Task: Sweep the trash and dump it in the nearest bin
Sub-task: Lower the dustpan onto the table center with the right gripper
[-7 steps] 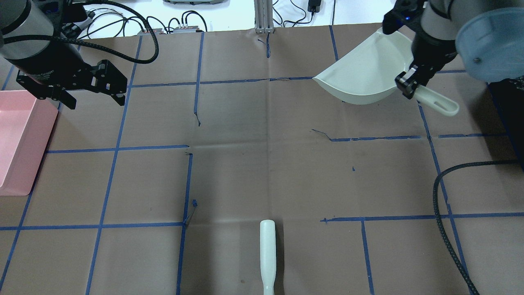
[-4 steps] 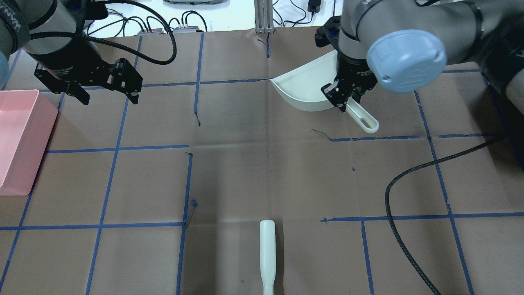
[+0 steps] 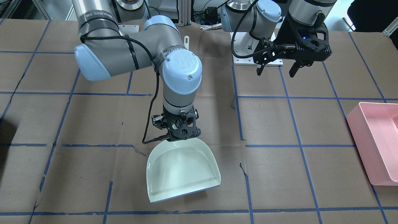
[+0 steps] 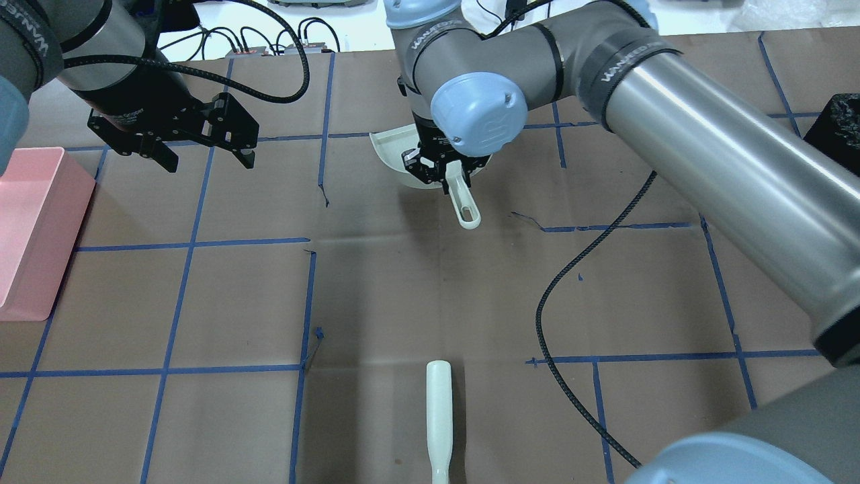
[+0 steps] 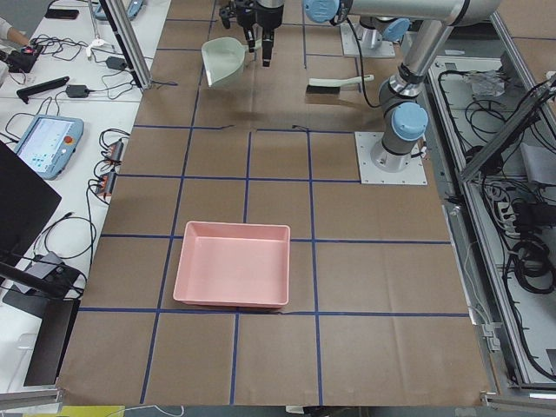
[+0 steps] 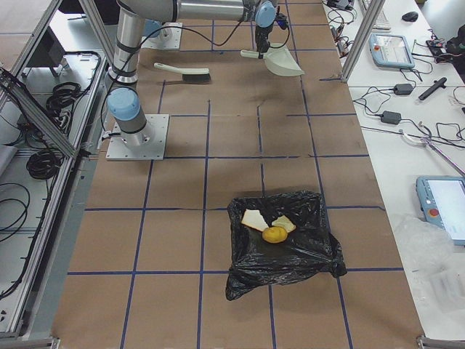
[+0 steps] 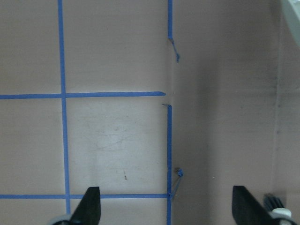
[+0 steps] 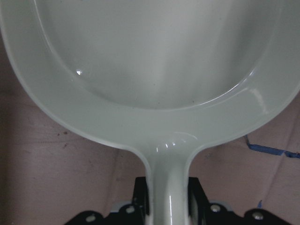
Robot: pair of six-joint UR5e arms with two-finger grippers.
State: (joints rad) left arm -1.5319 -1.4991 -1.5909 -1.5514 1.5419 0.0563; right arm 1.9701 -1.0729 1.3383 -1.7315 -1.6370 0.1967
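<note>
My right gripper is shut on the handle of a pale green dustpan, whose pan is empty and held well above the paper near the table's far middle. In the overhead view the right gripper hides much of the dustpan. My left gripper hangs open and empty at the far left. The trash lies in a black bag bin: a potato and two bread pieces. A pink bin sits at the left edge.
A pale green brush lies on the paper near the robot's base, its handle at the overhead view's bottom edge. A black cable loops from the right arm over the table. Blue tape lines grid the brown paper.
My right arm has carried the dustpan leftward from the far right to the table's far middle. My left gripper has drifted a little to the right, still open.
</note>
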